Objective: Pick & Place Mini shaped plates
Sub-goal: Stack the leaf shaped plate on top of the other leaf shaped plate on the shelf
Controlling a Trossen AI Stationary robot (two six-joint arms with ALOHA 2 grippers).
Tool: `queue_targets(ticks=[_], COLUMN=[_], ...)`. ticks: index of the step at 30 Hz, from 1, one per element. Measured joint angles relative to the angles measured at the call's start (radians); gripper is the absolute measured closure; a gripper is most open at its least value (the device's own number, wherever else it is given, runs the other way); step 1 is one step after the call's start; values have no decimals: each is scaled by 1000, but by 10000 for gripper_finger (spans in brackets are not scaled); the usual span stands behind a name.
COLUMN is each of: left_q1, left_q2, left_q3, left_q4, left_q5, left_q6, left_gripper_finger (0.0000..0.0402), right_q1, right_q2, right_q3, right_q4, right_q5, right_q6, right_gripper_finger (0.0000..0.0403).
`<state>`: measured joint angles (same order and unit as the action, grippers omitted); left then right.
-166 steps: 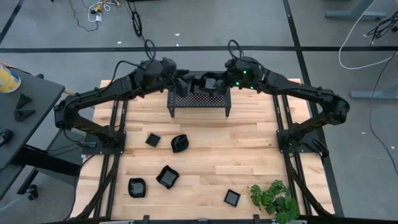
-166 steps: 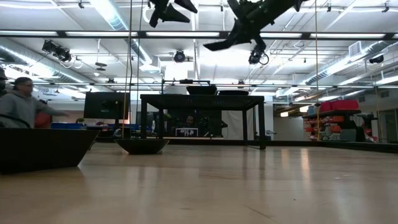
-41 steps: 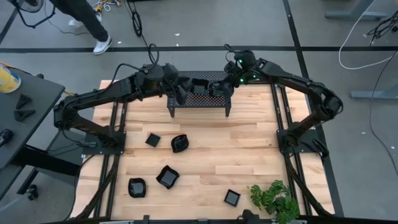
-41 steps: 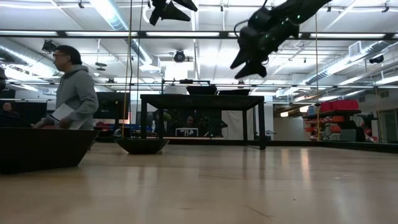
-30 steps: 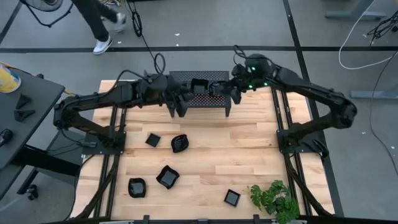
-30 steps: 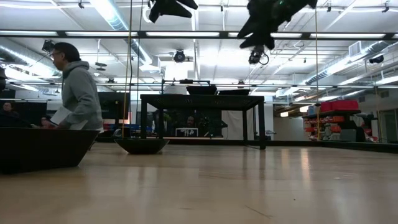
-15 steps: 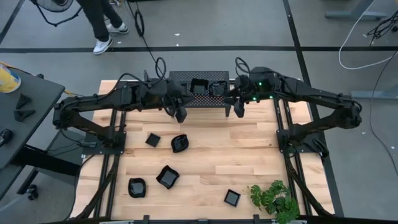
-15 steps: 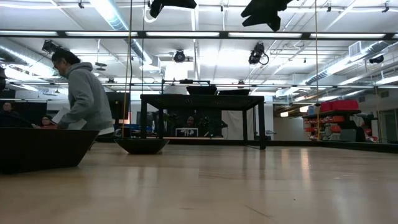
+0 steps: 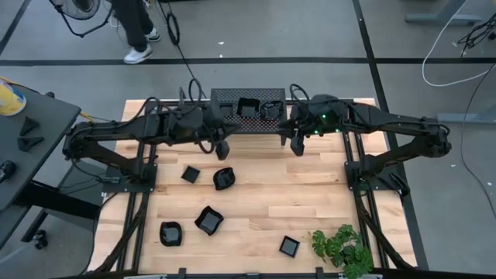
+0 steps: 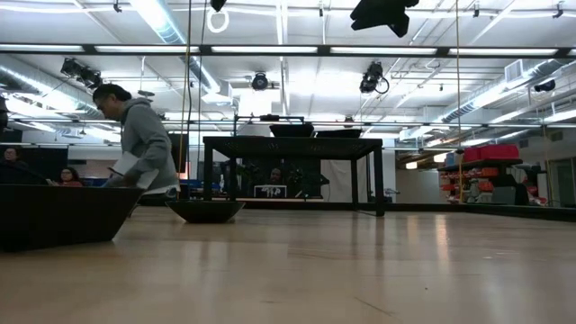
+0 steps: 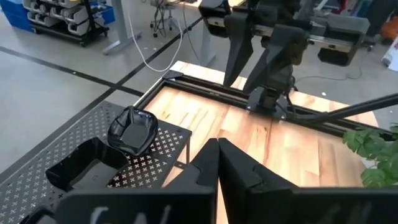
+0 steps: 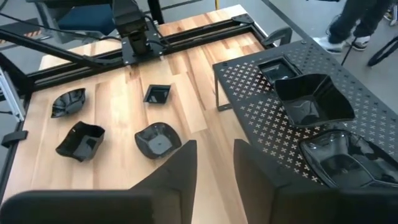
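Observation:
Several glossy black mini shaped plates lie bottom-down on the wooden table: a small square one (image 9: pixel 190 173), a rounded one (image 9: pixel 224 179), a wavy one (image 9: pixel 208 220), and two nearer the near edge (image 9: pixel 170 233) (image 9: pixel 289 246). More of them sit on the black perforated stand (image 9: pixel 225 98) at the far edge: (image 9: pixel 248 107) (image 9: pixel 271 108) (image 12: pixel 314 99) (image 11: pixel 132 129). My left gripper (image 9: pixel 223 147) (image 11: pixel 217 155) hangs shut and empty above the table, just off the stand's near left corner. My right gripper (image 9: pixel 296 145) (image 12: pixel 214 163) hangs open and empty off the stand's near right corner.
A green plant (image 9: pixel 341 248) stands at the table's near right corner. The arms' black frames (image 9: pixel 143 178) (image 9: pixel 364 178) run along both sides. A person (image 10: pixel 139 148) walks behind the table's far edge. Bare wood lies between the stand and the loose plates.
Both grippers have drawn back from over the stand toward the table's near edge, away from the plates that rest on it. The left gripper's fingers have shut with nothing between them. The person behind the table has walked on.

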<state>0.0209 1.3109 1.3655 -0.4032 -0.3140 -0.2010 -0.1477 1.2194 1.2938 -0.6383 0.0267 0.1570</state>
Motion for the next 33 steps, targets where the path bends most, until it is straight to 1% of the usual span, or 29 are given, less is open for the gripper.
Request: queue_targets(ticks=[7, 13, 15, 17, 19, 24, 33], left_q1=[-23, -39, -46, -57, -72, -117, -127], left_q2=[1, 21, 23, 23, 23, 32, 19], left_q3=[0, 1, 0, 0, 0, 0, 1], left_q4=[17, 63, 58, 80, 106, 213, 187], left_q5=[0, -9, -27, -49, -50, -18, -50], left_q6=[-28, -24, -27, -28, -25, 7, 64], left_gripper_finger=[397, 392, 396, 398, 396, 395, 393], right_q1=[32, 50, 54, 54, 55, 55, 55], right_q2=[2, 2, 2, 2, 2, 2, 2], right_q3=[0, 0, 0, 0, 0, 0, 0], right_q4=[2, 15, 19, 18, 18, 24, 59], right_q5=[3, 3, 3, 3, 3, 3, 0], right_q6=[12, 15, 15, 15, 19, 19, 22], right_gripper_finger=[303, 305, 305, 305, 305, 305, 305])
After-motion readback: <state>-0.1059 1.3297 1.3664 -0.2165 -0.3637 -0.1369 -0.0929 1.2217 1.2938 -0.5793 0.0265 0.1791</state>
